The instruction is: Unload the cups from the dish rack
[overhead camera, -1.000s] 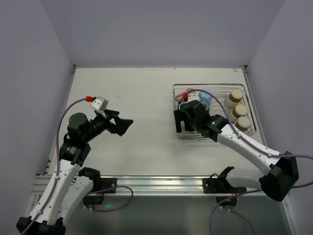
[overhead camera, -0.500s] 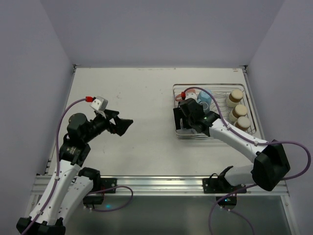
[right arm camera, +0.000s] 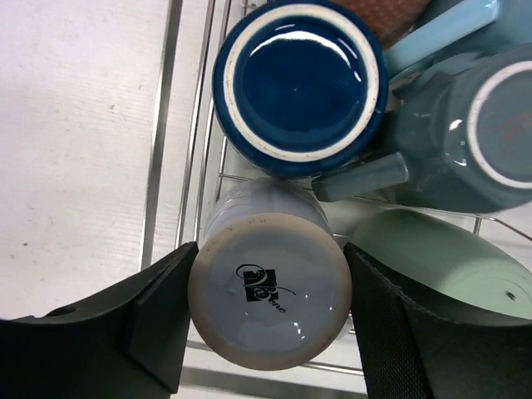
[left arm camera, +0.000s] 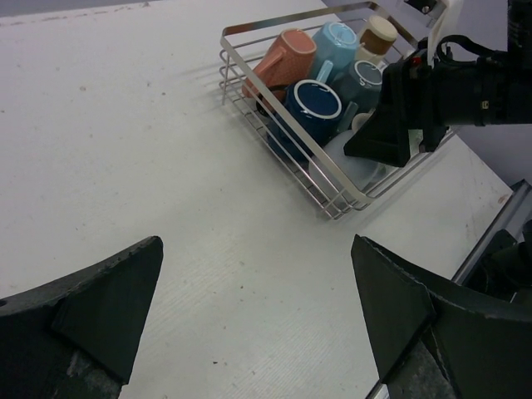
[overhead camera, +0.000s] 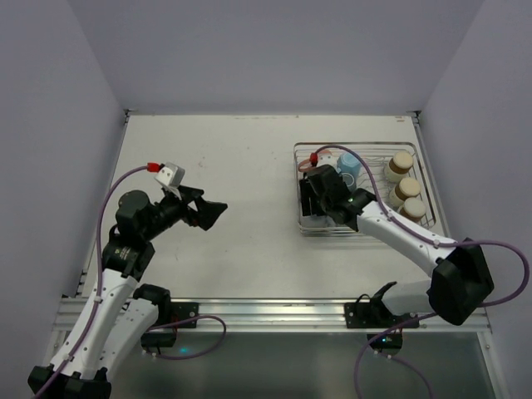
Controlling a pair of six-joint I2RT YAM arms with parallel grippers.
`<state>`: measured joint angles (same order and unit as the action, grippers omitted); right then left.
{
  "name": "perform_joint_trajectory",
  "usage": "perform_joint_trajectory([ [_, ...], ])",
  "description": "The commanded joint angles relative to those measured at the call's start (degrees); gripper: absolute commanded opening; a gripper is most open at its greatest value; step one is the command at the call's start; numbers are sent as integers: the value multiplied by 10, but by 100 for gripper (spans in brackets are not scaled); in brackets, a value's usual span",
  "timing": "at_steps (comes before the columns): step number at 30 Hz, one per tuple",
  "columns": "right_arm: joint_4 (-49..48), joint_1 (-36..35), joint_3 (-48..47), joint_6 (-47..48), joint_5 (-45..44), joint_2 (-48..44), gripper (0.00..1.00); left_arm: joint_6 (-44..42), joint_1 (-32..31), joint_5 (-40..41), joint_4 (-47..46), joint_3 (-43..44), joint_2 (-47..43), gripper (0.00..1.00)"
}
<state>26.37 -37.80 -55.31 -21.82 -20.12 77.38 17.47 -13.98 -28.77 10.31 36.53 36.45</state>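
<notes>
You have a flat off-white tabletop (overhead camera: 241, 158) before you, flecked with small dark specks — plain pale lavender walls (overhead camera: 266, 50) close it in on three sides, and a silver slotted metal rail (overhead camera: 274, 312) runs along its near edge.

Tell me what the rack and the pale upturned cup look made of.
The pale cup: likely ceramic, with a glossy grey-white glaze, a bare beige foot ring and a printed mark on the base. The rack: thin silver metal wire, shiny; chromed or stainless, cannot tell.
</notes>
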Motion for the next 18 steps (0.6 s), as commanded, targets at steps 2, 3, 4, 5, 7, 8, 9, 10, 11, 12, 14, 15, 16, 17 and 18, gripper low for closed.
perform_joint_trajectory([
  [2,-38,1,-9,-1,-23,-97,34,38,4,-46,-31,7,8,100],
  [3,-40,2,-9,0,-19,-109,32,43,4,-53,-40,7,18,100],
  [4,-47,2,-9,1,-17,-122,30,54,4,-63,-42,8,22,100],
  [5,-53,2,-8,4,-14,-146,30,60,4,-76,-44,11,27,100],
  [7,-54,2,-13,3,-2,-166,29,95,4,-96,-71,7,39,100],
  [8,-54,2,-16,2,3,-184,29,110,4,-122,-86,0,43,100],
  [9,-54,1,-16,1,13,-194,28,127,4,-135,-130,-5,51,100],
  [10,-61,1,-16,-1,20,-203,27,173,4,-148,-157,-13,55,100],
  [11,-69,1,-15,-4,27,-224,25,201,4,-173,-187,-36,58,100],
  [12,-78,1,-11,-7,35,-236,24,237,3,-183,-268,-53,65,100],
  [14,-123,1,5,-23,73,-264,22,346,-3,-207,-410,-105,78,94],
  [15,-140,2,10,-34,93,-272,22,378,-7,-211,-445,-117,99,92],
  [16,-184,1,25,-58,144,-277,22,416,-14,-213,-474,-124,108,87],
  [17,-210,1,34,-73,172,-281,22,431,-31,-211,-494,-133,120,85],
  [18,-234,1,52,-91,196,-283,22,443,-39,-207,-530,-136,137,84],
])
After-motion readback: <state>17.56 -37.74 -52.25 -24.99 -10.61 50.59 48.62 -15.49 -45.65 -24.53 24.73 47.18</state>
